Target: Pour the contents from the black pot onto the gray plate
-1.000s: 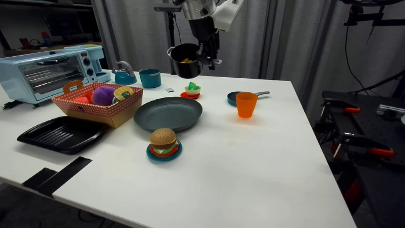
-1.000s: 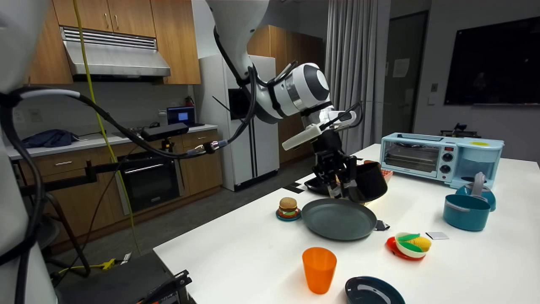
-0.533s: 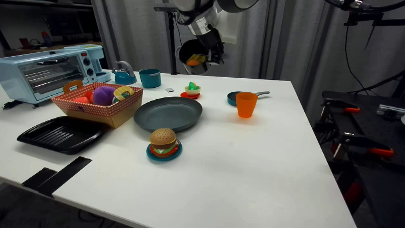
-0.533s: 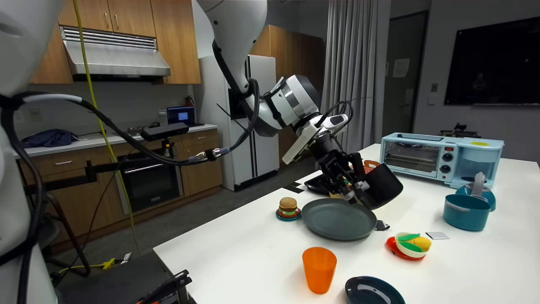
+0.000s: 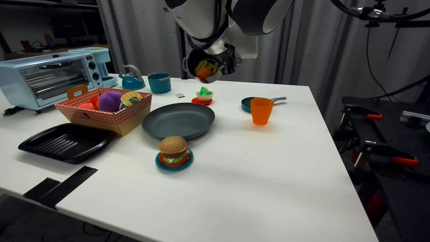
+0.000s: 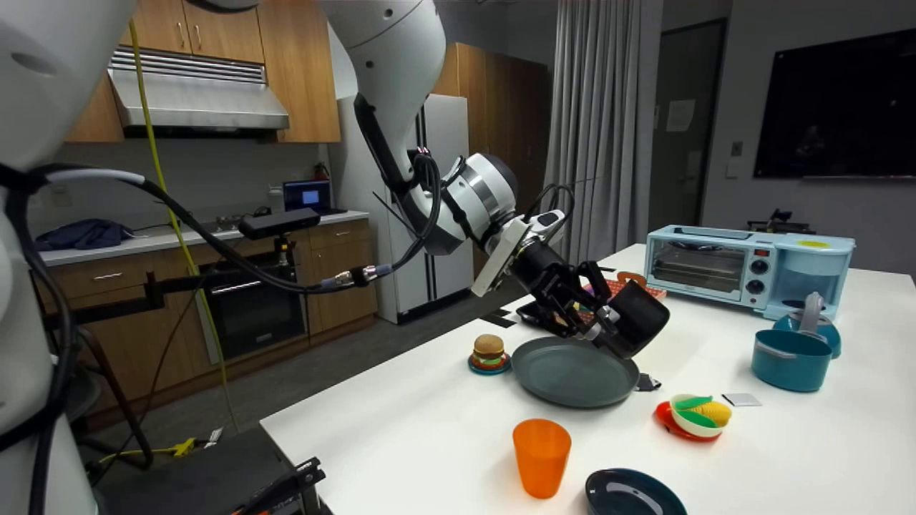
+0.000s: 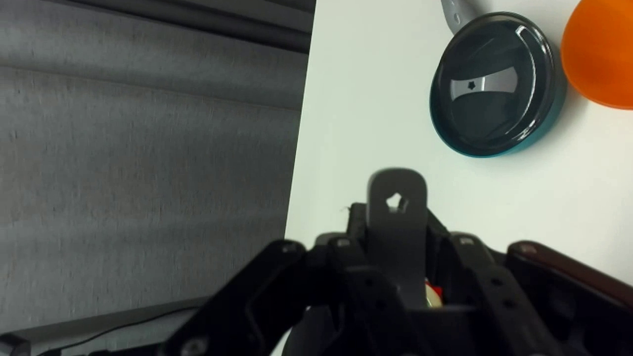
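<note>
The black pot (image 5: pixel 194 59) is in the air and strongly tilted, its mouth turned toward the camera in an exterior view. Its outer wall and base show in an exterior view (image 6: pixel 642 320). The contents (image 5: pixel 205 70), orange and yellowish pieces, lie inside against the lower wall near the rim. My gripper (image 5: pixel 228 64) is shut on the pot's handle; the handle end sticks out between the fingers in the wrist view (image 7: pixel 397 232). The gray plate (image 5: pixel 178 121) lies on the table below, bare. In an exterior view the pot overlaps the plate's far edge (image 6: pixel 565 379).
A toy burger (image 5: pixel 173 153), a basket (image 5: pixel 119 117) and a black tray (image 5: pixel 67 143) stand around the plate. An orange cup (image 6: pixel 542 458), a small pan (image 6: pixel 633 493) and a bowl on a red saucer (image 6: pixel 693 418) are nearby. A teal pot (image 6: pixel 792 360) stands farther off.
The pot has tilted further, its mouth turning down and its base rising. The contents have slid toward the rim and show more. The arm's wrist has come lower.
</note>
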Controlling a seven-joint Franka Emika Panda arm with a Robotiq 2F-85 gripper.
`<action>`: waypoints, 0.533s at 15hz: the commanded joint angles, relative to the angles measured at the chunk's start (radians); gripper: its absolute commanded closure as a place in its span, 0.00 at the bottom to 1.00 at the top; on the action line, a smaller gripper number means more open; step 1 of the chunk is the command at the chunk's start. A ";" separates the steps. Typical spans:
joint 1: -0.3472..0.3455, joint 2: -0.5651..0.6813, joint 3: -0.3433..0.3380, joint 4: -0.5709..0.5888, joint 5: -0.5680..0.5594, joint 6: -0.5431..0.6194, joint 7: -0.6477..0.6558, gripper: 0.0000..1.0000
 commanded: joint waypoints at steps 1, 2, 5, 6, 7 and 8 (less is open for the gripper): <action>-0.012 0.018 0.028 0.018 -0.092 -0.028 0.008 0.93; -0.013 0.019 0.032 0.018 -0.113 -0.027 0.005 0.93; -0.009 0.020 0.035 0.015 -0.219 -0.029 0.010 0.93; -0.011 0.020 0.038 0.014 -0.252 -0.030 0.007 0.93; -0.013 0.020 0.041 0.013 -0.289 -0.032 0.007 0.93; -0.013 0.021 0.043 0.012 -0.325 -0.034 0.011 0.93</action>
